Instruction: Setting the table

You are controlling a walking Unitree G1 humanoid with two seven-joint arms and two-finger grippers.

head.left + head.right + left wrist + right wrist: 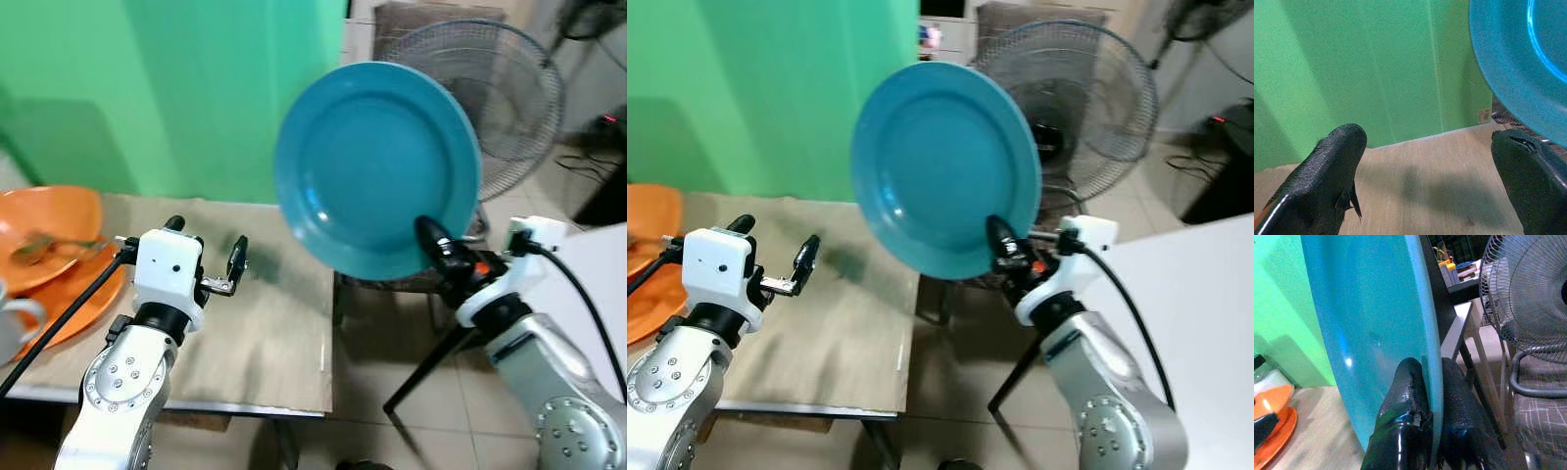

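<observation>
Right gripper (438, 245) fingers pinch the blue plate's (377, 166) rim; left gripper (206, 253) fingers spread apart, empty.

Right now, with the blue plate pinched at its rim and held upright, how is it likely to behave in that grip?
The blue plate looks rigid, so it should not flex. Its glossy surface suggests it could slip or pivot, since the right tool clamps just a small patch of rim. Held beyond the table edge, a drop would probably hit tiled floor.
</observation>
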